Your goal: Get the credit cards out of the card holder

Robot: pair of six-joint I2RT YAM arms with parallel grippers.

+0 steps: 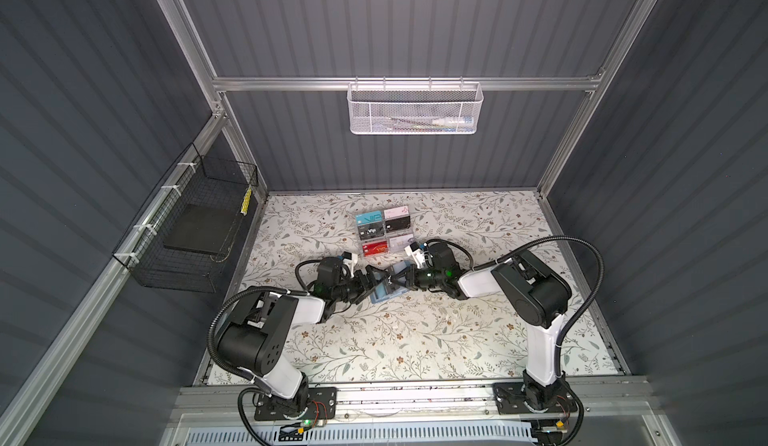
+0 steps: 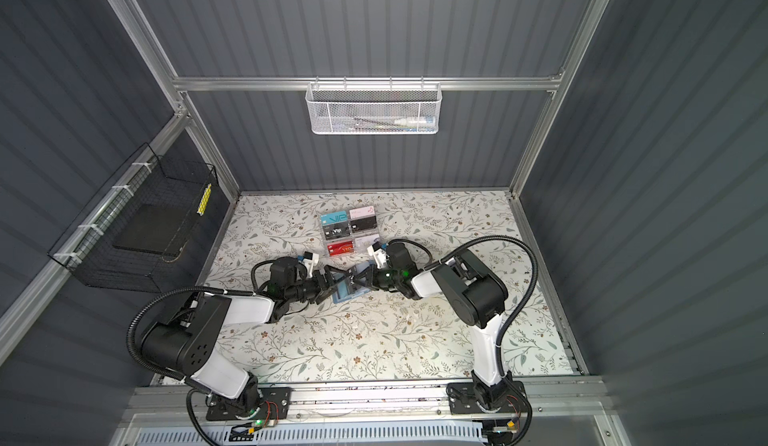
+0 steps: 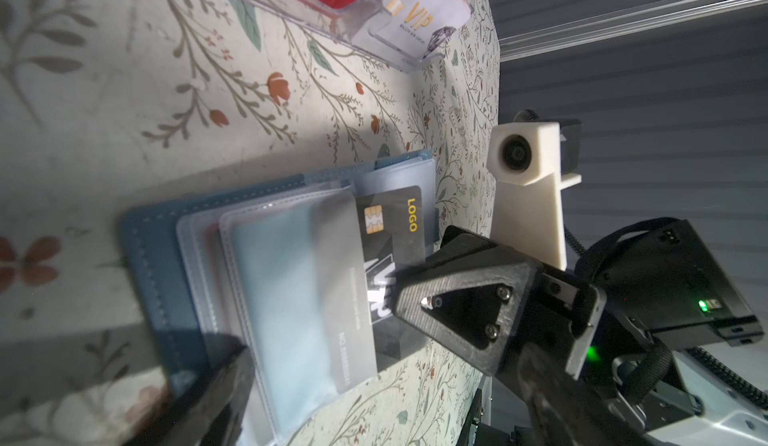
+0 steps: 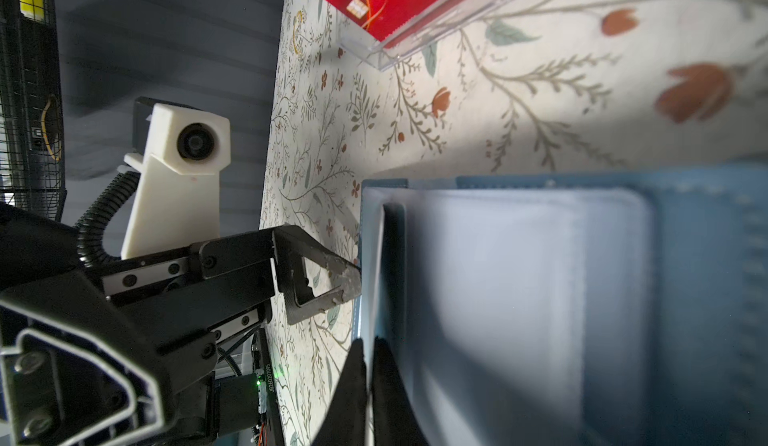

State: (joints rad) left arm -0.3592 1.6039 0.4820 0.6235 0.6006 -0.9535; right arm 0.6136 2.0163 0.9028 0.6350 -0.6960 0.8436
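Note:
The card holder (image 1: 384,296) is a slate-blue wallet lying open on the floral table between both grippers, also seen in a top view (image 2: 345,294). Its translucent sleeves (image 3: 291,282) fan out. A black credit card (image 3: 390,219) with a gold chip, "LOGO" and white "VIP" lettering sticks halfway out of a sleeve. My right gripper (image 4: 368,350) is shut on that card's free end, as the left wrist view shows (image 3: 415,294). My left gripper (image 3: 382,381) is wide open, with one finger (image 3: 216,394) resting on the holder's sleeves at the opposite side.
A clear acrylic rack (image 1: 384,232) of coloured cards stands just behind the holder, close to both wrists. A black wire basket (image 1: 195,224) hangs on the left wall and a white mesh basket (image 1: 415,109) on the back rail.

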